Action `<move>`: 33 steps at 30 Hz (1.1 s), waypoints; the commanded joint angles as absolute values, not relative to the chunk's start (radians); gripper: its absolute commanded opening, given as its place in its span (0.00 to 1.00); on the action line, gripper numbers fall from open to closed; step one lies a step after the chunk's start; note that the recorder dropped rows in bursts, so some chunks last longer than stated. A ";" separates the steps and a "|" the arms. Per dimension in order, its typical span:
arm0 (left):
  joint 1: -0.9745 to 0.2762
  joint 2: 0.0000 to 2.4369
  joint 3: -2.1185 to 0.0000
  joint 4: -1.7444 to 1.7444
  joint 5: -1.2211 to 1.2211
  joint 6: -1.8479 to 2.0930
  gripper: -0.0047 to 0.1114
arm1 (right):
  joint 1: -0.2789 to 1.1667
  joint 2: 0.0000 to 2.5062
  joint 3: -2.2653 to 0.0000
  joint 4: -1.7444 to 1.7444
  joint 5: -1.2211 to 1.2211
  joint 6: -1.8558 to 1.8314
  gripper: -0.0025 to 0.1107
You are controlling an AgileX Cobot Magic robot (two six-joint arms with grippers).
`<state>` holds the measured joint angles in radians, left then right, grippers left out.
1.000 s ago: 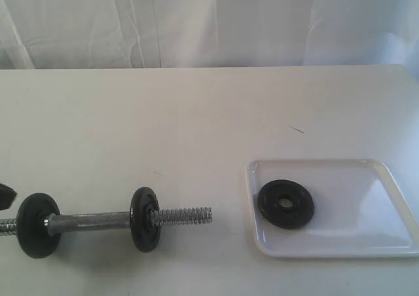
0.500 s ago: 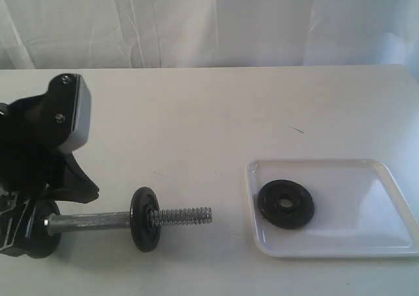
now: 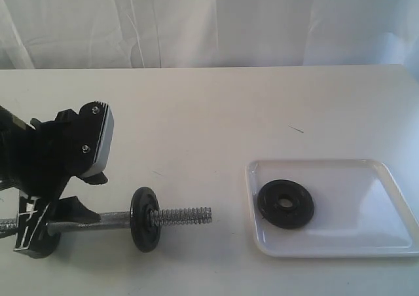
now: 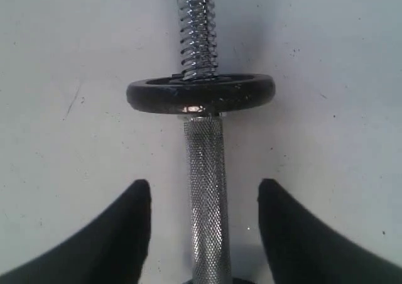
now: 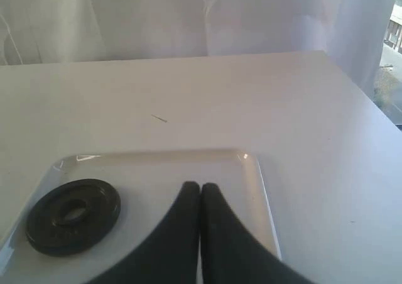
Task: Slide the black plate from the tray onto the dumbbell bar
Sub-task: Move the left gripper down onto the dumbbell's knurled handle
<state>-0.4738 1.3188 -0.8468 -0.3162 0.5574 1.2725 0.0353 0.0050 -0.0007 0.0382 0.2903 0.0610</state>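
Left claw (image 4: 204,199) hangs spread astride the knurled middle of the dumbbell bar (image 4: 206,158), gripping nothing. Off the bar's threaded free end, roughly along its long axis, the black plate (image 3: 285,204) lies flat in the tray (image 3: 373,211). Right claw (image 5: 201,190), pressed together and empty, hovers by that plate, far nearer it. A second ago the left arm barely showed beside the bar.

You have open table (image 3: 216,112) between the bare threaded end of the dumbbell bar (image 3: 186,215) and the tray (image 3: 393,178). The left gripper (image 4: 204,196) crowds the bar's other end. Only the tray's low rim surrounds the black plate (image 3: 285,204).
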 commanded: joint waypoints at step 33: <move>-0.481 1.548 -0.691 -0.374 0.211 1.256 0.60 | 0.039 0.000 0.000 0.032 0.276 0.065 0.02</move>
<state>-0.4762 1.5505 -0.6988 -0.3543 0.2059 1.2658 0.0353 0.0050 -0.0007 0.0382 0.2865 0.0628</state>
